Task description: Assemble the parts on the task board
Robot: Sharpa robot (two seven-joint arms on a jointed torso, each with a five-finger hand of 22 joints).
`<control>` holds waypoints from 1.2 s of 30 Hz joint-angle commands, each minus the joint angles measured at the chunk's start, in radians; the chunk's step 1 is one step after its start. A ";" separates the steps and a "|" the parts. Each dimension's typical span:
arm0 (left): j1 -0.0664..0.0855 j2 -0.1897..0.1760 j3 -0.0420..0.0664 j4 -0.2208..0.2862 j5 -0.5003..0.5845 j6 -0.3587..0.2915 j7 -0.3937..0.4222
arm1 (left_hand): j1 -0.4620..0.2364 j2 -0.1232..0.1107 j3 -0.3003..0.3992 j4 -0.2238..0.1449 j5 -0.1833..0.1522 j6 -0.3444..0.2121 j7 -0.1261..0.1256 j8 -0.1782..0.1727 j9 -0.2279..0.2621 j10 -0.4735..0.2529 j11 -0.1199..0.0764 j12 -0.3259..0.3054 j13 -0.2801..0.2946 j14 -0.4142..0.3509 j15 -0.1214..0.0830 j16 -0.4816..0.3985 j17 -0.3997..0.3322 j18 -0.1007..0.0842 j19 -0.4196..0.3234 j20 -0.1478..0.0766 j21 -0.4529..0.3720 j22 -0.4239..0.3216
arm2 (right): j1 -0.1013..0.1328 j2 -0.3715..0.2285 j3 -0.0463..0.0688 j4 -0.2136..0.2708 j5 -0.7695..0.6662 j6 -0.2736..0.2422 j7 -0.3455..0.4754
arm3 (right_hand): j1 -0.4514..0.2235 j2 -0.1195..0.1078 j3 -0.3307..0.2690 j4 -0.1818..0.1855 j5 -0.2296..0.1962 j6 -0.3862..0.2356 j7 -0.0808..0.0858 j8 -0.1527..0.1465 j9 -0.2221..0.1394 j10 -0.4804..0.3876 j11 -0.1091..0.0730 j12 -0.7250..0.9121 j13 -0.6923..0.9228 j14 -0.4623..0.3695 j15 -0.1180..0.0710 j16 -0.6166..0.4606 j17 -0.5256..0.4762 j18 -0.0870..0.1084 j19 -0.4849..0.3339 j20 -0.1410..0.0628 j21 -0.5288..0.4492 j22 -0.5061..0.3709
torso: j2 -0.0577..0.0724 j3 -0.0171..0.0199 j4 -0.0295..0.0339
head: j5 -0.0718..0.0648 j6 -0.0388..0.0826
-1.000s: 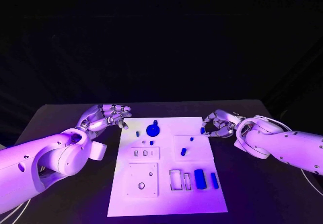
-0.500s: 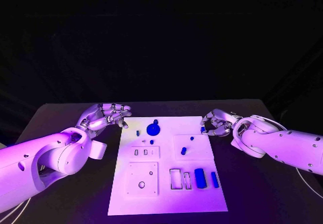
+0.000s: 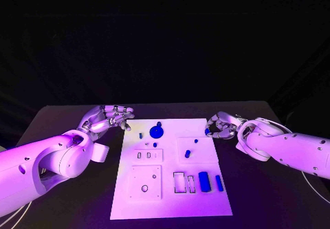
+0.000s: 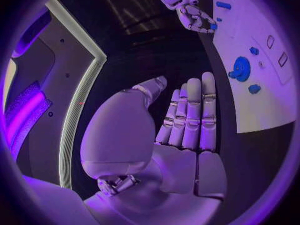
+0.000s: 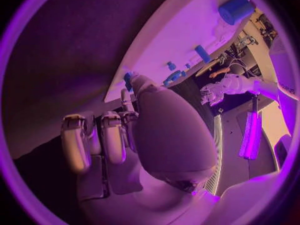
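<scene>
The black table holds one white task board in its middle, with one robot hand at each far corner of the board. The left hand hovers off the board's far left corner with its fingers apart and nothing in it, and the right hand at the far right edge pinches one small blue part. On the board sit one big round blue part, two long blue bars side by side near the front, and about five little blue pieces.
</scene>
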 commanded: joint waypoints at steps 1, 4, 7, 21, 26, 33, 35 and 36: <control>0.001 0.002 0.001 0.000 -0.004 0.017 0.005 | 0.003 0.004 0.006 -0.002 0.000 -0.005 0.000 0.006 0.001 -0.007 -0.001 0.005 0.001 -0.008 0.002 0.004 -0.001 0.011 -0.007 0.000 0.007 0.001 | -0.001 0.001 0.000 0.000 -0.007 0.012 -0.006 | 0.002 0.008 0.007 0.000 0.003 0.008 0.001 0.004 0.002 0.068 -0.005 0.004 0.227 0.104 -0.007 0.003 0.263 -0.007 0.105 -0.003 0.004 0.263 | 0.000 0.0001 -0.0007 | -0.001 0.000; 0.001 0.002 0.001 0.000 -0.004 0.017 0.005 | 0.004 0.004 0.007 -0.004 0.000 -0.005 0.000 0.007 0.002 -0.008 -0.001 0.008 0.002 -0.009 0.002 0.006 -0.003 0.011 -0.011 0.000 0.012 0.006 | -0.002 0.002 0.000 0.000 -0.007 0.011 -0.006 | 0.001 0.008 0.010 0.000 0.002 0.012 0.000 0.006 0.002 0.070 -0.006 0.006 0.228 0.104 -0.009 0.003 0.263 -0.007 0.105 -0.005 0.004 0.263 | 0.000 0.0000 -0.0007 | 0.000 -0.001; 0.001 0.002 0.001 0.000 -0.004 0.018 0.005 | 0.004 0.004 0.007 -0.004 0.000 -0.005 0.000 0.007 0.002 -0.008 -0.001 0.008 0.002 -0.009 0.002 0.006 -0.003 0.011 -0.011 0.000 0.012 0.006 | -0.002 0.003 0.000 0.001 -0.007 0.008 -0.006 | 0.000 0.009 0.012 0.001 0.001 0.015 -0.002 0.007 0.002 0.072 -0.007 0.008 0.230 0.104 -0.010 0.003 0.263 -0.007 0.105 -0.006 0.004 0.263 | 0.000 0.0000 0.0009 | -0.001 -0.003; 0.001 0.001 0.001 0.000 -0.004 0.018 0.005 | 0.004 0.004 0.007 -0.004 0.000 -0.005 0.000 0.007 0.002 -0.008 -0.001 0.008 0.002 -0.009 0.002 0.006 -0.003 0.011 -0.011 0.000 0.012 0.006 | -0.003 0.010 0.000 -0.001 -0.007 -0.016 -0.018 | -0.020 0.009 0.021 0.005 0.001 0.035 -0.012 0.016 0.004 0.081 -0.016 0.020 0.240 0.104 -0.022 0.003 0.263 -0.007 0.105 -0.017 0.004 0.263 | 0.000 -0.0005 0.0004 | 0.000 -0.005; 0.001 0.001 0.001 0.000 -0.004 0.018 0.004 | 0.004 0.004 0.007 -0.004 0.000 -0.005 0.000 0.007 0.002 -0.008 -0.001 0.008 0.002 -0.009 0.002 0.006 -0.003 0.011 -0.011 0.000 0.012 0.006 | -0.003 0.014 0.000 -0.003 -0.011 -0.023 -0.028 | -0.036 0.002 0.018 0.007 0.000 0.036 -0.014 0.016 0.003 0.082 -0.018 0.020 0.240 0.104 -0.025 0.003 0.263 -0.007 0.105 -0.020 0.004 0.263 | -0.001 -0.0007 0.0013 | 0.001 -0.005; 0.001 0.001 0.001 -0.001 -0.004 0.018 0.004 | 0.004 0.004 0.007 -0.004 0.000 -0.005 0.000 0.007 0.002 -0.008 -0.001 0.008 0.002 -0.009 0.002 0.006 -0.003 0.011 -0.011 0.000 0.012 0.006 | -0.003 0.017 0.000 -0.003 -0.019 -0.034 -0.036 | -0.035 0.017 0.034 0.000 0.003 0.058 -0.024 0.029 0.008 0.086 -0.026 0.025 0.244 0.104 -0.032 0.003 0.263 -0.007 0.105 -0.026 0.004 0.263 | 0.000 -0.0004 0.0003 | 0.002 -0.005; 0.001 0.002 0.001 -0.001 -0.004 0.018 0.004 | 0.004 0.004 0.007 -0.004 0.000 -0.005 0.000 0.007 0.002 -0.008 -0.001 0.008 0.002 -0.009 0.002 0.006 -0.003 0.011 -0.011 0.000 0.012 0.006 | -0.004 0.018 0.000 -0.001 -0.021 -0.044 -0.036 | -0.032 0.023 0.042 -0.002 0.002 0.068 -0.029 0.036 0.010 0.088 -0.030 0.027 0.246 0.104 -0.037 0.003 0.263 -0.007 0.105 -0.030 0.004 0.263 | 0.000 -0.0004 -0.0006 | 0.003 -0.005; 0.001 0.002 0.001 -0.002 -0.004 0.018 0.004 | 0.004 0.004 0.007 -0.004 0.000 -0.005 0.000 0.007 0.002 -0.008 -0.001 0.008 0.002 -0.009 0.002 0.006 -0.003 0.011 -0.011 0.000 0.012 0.006 | -0.004 0.018 0.000 0.000 -0.021 -0.051 -0.036 | -0.030 0.027 0.048 -0.004 0.003 0.079 -0.034 0.044 0.014 0.091 -0.034 0.031 0.249 0.104 -0.041 0.003 0.263 -0.007 0.105 -0.033 0.004 0.263 | 0.000 -0.0002 -0.0008 | 0.003 -0.005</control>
